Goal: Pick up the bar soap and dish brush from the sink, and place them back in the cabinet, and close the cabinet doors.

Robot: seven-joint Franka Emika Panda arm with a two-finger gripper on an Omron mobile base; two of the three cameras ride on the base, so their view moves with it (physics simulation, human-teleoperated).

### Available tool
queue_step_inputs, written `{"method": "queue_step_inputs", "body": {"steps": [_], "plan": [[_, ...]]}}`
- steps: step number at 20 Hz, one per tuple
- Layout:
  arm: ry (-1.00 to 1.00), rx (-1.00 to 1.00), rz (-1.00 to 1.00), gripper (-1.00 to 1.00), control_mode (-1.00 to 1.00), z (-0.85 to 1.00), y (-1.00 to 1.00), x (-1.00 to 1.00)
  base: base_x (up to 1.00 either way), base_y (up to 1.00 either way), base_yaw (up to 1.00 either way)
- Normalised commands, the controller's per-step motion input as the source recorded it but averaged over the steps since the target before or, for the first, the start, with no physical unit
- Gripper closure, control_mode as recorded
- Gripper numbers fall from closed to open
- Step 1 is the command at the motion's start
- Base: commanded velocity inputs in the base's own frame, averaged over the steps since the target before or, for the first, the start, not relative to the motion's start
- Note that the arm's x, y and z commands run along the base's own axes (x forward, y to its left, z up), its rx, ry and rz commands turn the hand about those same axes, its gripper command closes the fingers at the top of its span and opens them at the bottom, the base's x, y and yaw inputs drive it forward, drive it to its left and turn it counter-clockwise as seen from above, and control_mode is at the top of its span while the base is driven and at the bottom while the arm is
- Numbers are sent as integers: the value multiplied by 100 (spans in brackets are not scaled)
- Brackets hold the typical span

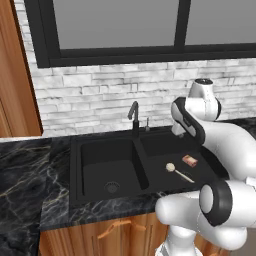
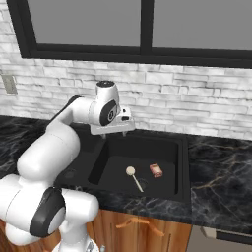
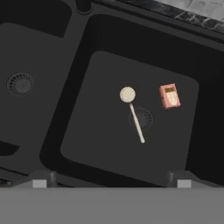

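Observation:
The black double-basin sink (image 1: pixel 75 170) is set in dark marbled stone. In its right basin lie the pinkish bar soap (image 1: pixel 189 160) (image 2: pixel 156 170) (image 3: pixel 169 96) and, just left of it, the dish brush (image 1: pixel 178 172) (image 2: pixel 133 177) (image 3: pixel 132 111), whose handle crosses the drain. My gripper (image 2: pixel 115 133) (image 3: pixel 111 179) hovers above the right basin and points down. It is open, with its fingertips (image 3: pixel 39 180) wide apart, nothing between them, and well clear of both items. A reddish-brown wooden panel (image 1: pixel 12 75) at the far left may belong to the cabinet; I cannot tell whether it is a door.
A slim black faucet (image 1: pixel 134 117) rises behind the basin divider. The left basin (image 3: pixel 19 83) holds just its drain. Dark stone counter (image 1: pixel 25 170) (image 2: pixel 221 177) flanks the sink, with lower wooden cabinets (image 1: pixel 120 227) beneath. A brick wall and a dark-framed window (image 2: pixel 142 29) stand behind.

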Motion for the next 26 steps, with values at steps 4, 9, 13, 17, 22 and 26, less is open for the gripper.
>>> {"method": "queue_step_inputs", "body": {"steps": [4, 9, 13, 17, 22, 26], "plan": [[-3, 0, 0, -100, -100, -22, -14, 11, 0, 0, 0], [-2, 1, 0, -100, -100, -21, -17, 15, 0, 0, 0], [0, 0, 0, -100, -100, -21, 0, 19, 0, 0, 0], [0, 0, 0, -100, -100, -19, -3, 23, 0, 0, 0], [0, 0, 0, -100, -100, -18, -11, 20, 0, 0, 0], [0, 0, 0, -100, -100, -16, -21, 13, 0, 0, 0]]}}
